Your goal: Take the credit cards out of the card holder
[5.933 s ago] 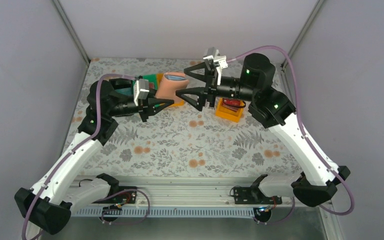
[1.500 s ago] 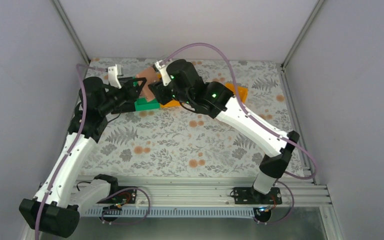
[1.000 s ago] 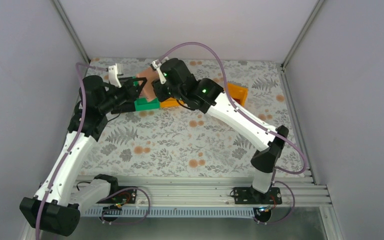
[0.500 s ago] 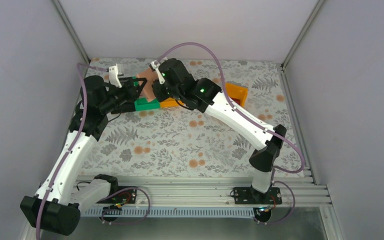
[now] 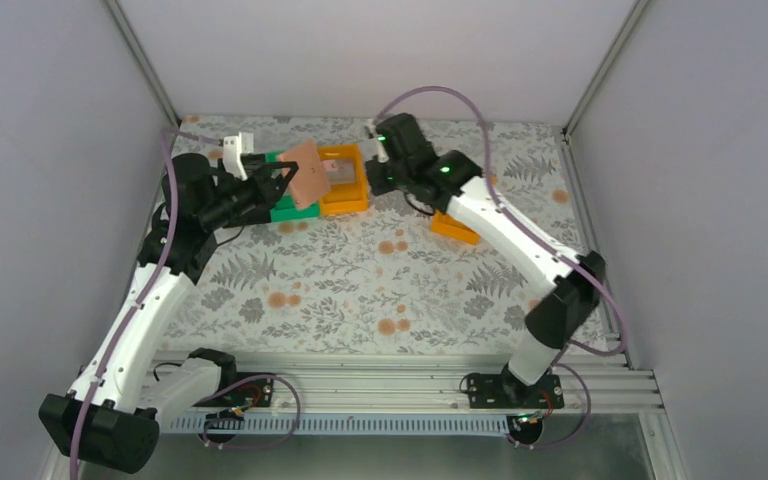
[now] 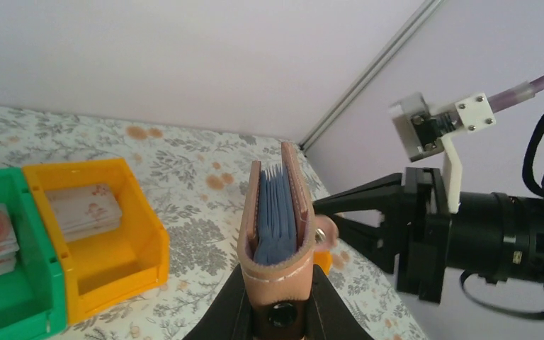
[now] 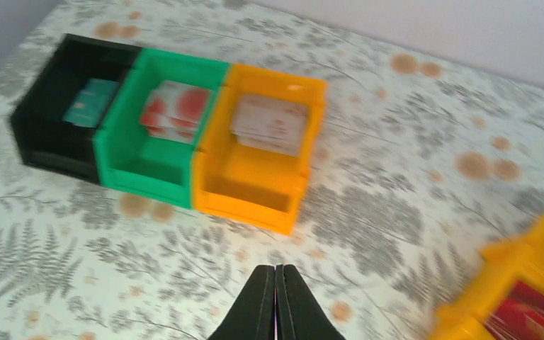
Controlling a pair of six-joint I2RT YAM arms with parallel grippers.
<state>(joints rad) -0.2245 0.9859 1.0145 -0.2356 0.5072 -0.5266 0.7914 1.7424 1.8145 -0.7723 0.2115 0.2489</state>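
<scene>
The brownish-pink card holder [image 6: 276, 212] is held upright above the bins by its spine, with my left gripper [image 6: 281, 297] shut on it. Its blue-grey sleeves [image 6: 276, 205] face up and its snap tab [image 6: 324, 232] hangs to the right. In the top view the card holder [image 5: 307, 170] tilts over the green bin. My right gripper [image 7: 275, 273] is shut with nothing showing between its fingers; it hovers right of the holder [image 5: 372, 172]. Credit cards lie in the bins: teal [image 7: 88, 103], red-white [image 7: 177, 106], whitish-pink [image 7: 269, 124].
A black bin [image 7: 42, 134], a green bin [image 7: 156, 166] and an orange bin [image 7: 255, 191] stand joined in a row at the back. A second orange bin [image 5: 455, 228] with a dark red card [image 7: 531, 319] sits to their right. Grey walls close three sides.
My right gripper has shut and pulled back to the right, away from the card holder. The holder now shows uncovered in the top view. The left arm has hardly moved in the last moments.
</scene>
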